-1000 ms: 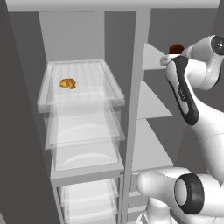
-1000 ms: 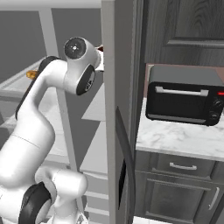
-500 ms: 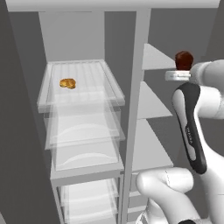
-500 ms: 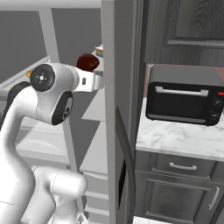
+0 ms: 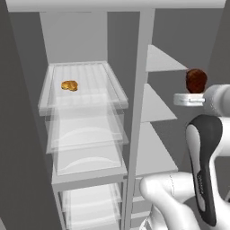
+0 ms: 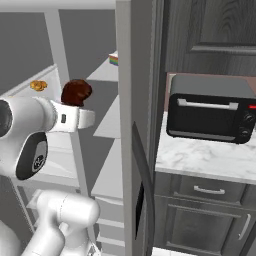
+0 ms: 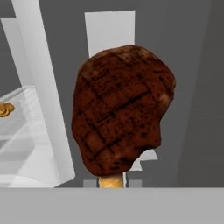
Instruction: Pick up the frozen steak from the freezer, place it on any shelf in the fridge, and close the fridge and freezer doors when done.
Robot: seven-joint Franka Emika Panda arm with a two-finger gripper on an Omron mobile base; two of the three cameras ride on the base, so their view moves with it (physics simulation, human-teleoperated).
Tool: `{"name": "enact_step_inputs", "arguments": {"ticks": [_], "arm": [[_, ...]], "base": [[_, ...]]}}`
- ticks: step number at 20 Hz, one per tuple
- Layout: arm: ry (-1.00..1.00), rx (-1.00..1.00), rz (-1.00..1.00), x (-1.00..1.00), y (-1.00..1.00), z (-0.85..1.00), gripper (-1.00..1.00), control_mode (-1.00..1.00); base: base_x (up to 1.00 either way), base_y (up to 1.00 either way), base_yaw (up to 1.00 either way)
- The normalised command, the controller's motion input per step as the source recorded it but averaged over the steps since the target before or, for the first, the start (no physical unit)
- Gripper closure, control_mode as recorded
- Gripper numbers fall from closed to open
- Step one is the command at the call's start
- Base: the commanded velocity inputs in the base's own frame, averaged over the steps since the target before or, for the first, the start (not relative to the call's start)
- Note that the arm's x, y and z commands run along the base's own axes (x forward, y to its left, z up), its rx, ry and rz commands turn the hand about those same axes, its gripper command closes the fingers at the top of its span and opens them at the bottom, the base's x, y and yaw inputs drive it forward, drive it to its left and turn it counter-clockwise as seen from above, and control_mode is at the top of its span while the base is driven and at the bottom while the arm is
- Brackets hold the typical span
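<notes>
The frozen steak [image 5: 196, 80] is held aloft at the tip of the gripper [image 5: 193, 92], in front of the freezer [image 5: 157, 108] shelves and clear of every surface. The fingers are drawn nearly together, clamped on the steak's lower end; in the hand view the steak [image 7: 121, 109] is seen close up, hiding the finger tips. The upper shelf [image 5: 81, 87] of the fridge [image 5: 76, 40] is seen to the left, a golden-orange lump [image 5: 69, 85] resting on its ribbed surface, well apart from the steak. The door [image 6: 137, 125] stands open, edge-on in the right base view, beside a counter [image 6: 200, 157] bearing a black toaster oven [image 6: 210, 110].
</notes>
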Motion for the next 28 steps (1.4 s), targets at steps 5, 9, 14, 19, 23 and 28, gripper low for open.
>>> {"name": "enact_step_inputs", "arguments": {"ticks": [5,9,14,19,23,28], "arm": [[0.26,0.00,0.00,-1.00,0.50,0.00,1.00,-1.00],[0.31,0.00,0.00,-0.93,0.87,0.00,1.00,-1.00],[0.10,0.00,0.06,-0.08,1.00,0.00,1.00,-1.00],[0.00,0.00,0.13,0.47,0.96,0.00,1.00,-1.00],[0.00,0.00,0.13,0.91,0.52,-0.01,1.00,-1.00],[0.00,-0.01,0.01,0.95,0.08,-0.20,1.00,-1.00]], "base": [[0.00,0.00,0.00],[0.00,0.00,0.00],[0.00,0.00,0.00],[0.00,0.00,0.00],[0.00,0.00,0.00],[0.00,0.00,0.00]]}}
